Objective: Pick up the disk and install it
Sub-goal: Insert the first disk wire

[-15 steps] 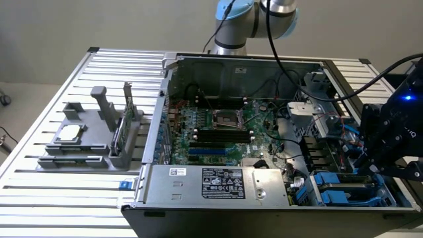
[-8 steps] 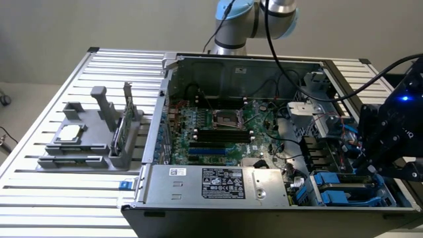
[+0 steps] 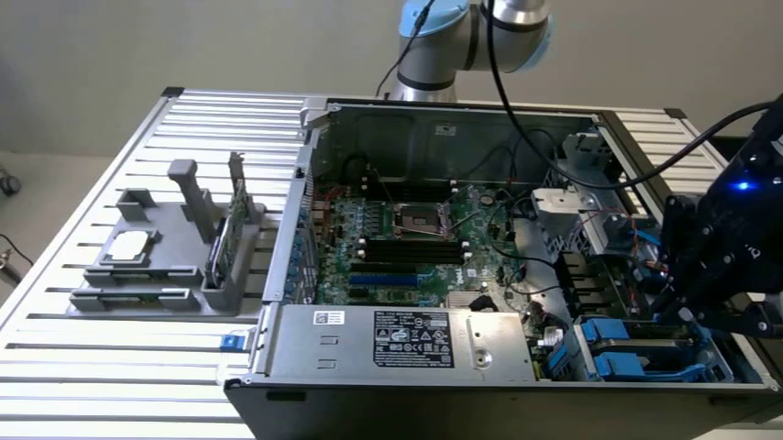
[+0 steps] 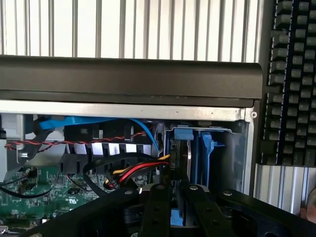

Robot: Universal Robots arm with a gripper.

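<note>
The disk (image 4: 180, 154) stands on edge in the drive bay of the open computer case (image 4: 128, 81), a dark slab with a bright blue carrier tab on its far end. My gripper (image 4: 177, 191) is right over it, its two black fingers (image 4: 159, 207) close together on either side of the disk's thin edge, shut on it. In the exterior view my gripper (image 3: 722, 275) hangs over the case's corner at the exterior view's right, above the drive bay (image 3: 636, 353) with its blue carriers.
A second blue carrier (image 4: 205, 148) sits right beside the disk. Red, yellow and black cables (image 4: 133, 173) run up to the bay, next to the green motherboard (image 4: 39, 192). A keyboard (image 4: 291, 74) lies outside the case. A grey holder (image 3: 147, 266) carries a chip and a card.
</note>
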